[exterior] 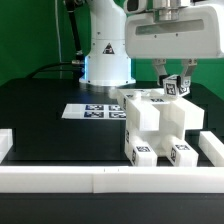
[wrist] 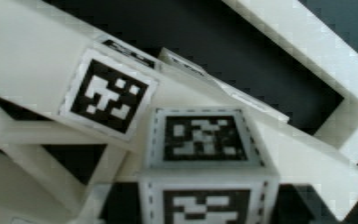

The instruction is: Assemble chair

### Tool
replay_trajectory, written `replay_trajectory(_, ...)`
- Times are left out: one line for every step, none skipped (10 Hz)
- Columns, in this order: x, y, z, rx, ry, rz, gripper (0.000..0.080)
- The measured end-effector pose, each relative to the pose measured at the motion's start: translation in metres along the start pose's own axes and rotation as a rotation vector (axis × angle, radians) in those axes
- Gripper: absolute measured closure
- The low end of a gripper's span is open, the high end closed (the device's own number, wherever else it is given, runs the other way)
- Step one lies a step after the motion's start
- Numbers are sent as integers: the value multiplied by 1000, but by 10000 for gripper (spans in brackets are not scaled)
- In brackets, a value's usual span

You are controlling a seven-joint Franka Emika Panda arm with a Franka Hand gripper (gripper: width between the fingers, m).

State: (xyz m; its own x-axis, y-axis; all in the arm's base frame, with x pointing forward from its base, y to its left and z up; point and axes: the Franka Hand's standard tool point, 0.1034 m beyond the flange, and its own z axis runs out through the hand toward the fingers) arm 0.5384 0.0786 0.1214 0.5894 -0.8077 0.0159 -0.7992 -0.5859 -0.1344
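Observation:
The chair (exterior: 155,125) is a chunky white block assembly with tag markers, standing right of centre just behind the front rail. My gripper (exterior: 174,84) hangs right over its top right part, its dark fingers on either side of a small white tagged chair part (exterior: 178,89) that sits at or on the chair's top. In the wrist view this tagged part (wrist: 204,204) fills the space between the jaws, with more tagged white chair blocks (wrist: 108,90) close behind it. The fingers themselves barely show there.
The marker board (exterior: 94,111) lies flat on the black table at the exterior view's left of the chair. Long white border rails run along the front (exterior: 90,181) and the right side (exterior: 208,148). The robot base (exterior: 106,55) stands at the back.

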Motion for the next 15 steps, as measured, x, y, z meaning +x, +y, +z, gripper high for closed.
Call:
replay_trajectory(0,0,0,-3,0,-27,342)
replay_trajectory(-2,-1,1,-5,-1,-85,196)
replay_trajectory(-3,-2,1,-6,-3,-125,196)
replay_trajectory(-5,-4,1,-4,-3,-201,158)
replay_trajectory(-6,-5,0,-2,-3,-318,158)
replay_trajectory(-8,-7,1,0,-3,-401,151)
replay_trajectory(-8,-7,1,1,-1,-487,151)
replay_trajectory(-9,-7,1,1,-2,-570,150)
replay_trajectory(-10,-8,1,1,-2,-647,150)
replay_trajectory(-10,-8,1,1,-2,-706,150)
replay_trajectory(-10,-8,1,1,-2,-752,150)
replay_trajectory(-10,-7,1,0,-3,-833,150)
replay_trajectory(-10,-7,1,0,-3,-890,150)
replay_trajectory(-11,-8,2,0,-3,-921,150)
replay_trajectory(-10,-7,2,-5,-1,-1007,150)
